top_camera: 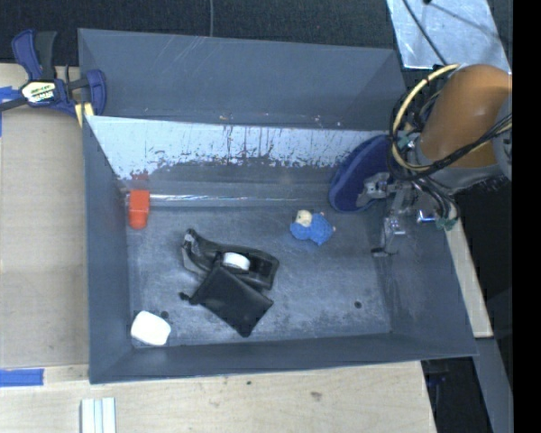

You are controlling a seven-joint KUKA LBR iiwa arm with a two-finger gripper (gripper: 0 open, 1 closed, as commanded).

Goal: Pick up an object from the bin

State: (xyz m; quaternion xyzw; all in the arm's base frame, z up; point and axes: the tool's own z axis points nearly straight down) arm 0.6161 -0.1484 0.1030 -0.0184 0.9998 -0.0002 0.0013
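Note:
My gripper (pixel 388 238) hangs at the right side of the bin, close to the right wall and low over the floor. Nothing shows in it. The nearest thing is a small blue lump with a cream ball on it (pixel 311 229), lying on the floor a short way to its left. A dark blue oval thing (pixel 359 173) leans against the back wall just up and left of the gripper.
Further left lie a black tape dispenser (pixel 235 262) with a white roll, a black pouch (pixel 231 301) in front of it, a white lump (pixel 151 328) in the front left corner and an orange block (pixel 139 210) at the back left. The arm's orange dome and cables stand over the right rim.

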